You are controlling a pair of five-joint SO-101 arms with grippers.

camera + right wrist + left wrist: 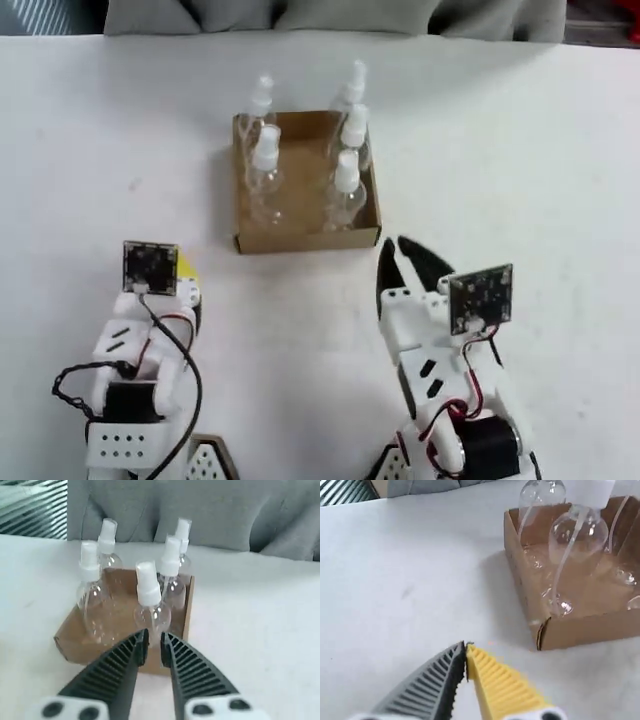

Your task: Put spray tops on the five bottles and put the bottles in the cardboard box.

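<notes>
Nearest, the left end effector [466,647] sits low over the white bench [80,150]. Its grey and yellow fingers are pressed together at the tips, with nothing between them. It lies in front of the box's near left corner and apart from it.

The right end effector [154,635] is positioned just short of the near right corner of the cardboard box [300,241]. Its two black fingers are slightly parted with a narrow gap along their length, and they hold nothing. It does not touch the box.

The box is open at the top, shallow, and rests flat on the bench ahead of both arms. All five bottles [150,611] stand upright inside it: two along the left wall and three along the right wall. Each bottle is clear and carries a white spray top [148,582]. In the left wrist view, a thin tube is visible running down inside the nearest bottle [577,530].

Beyond the far edge of the bench lies grey fabric [225,510]
</notes>
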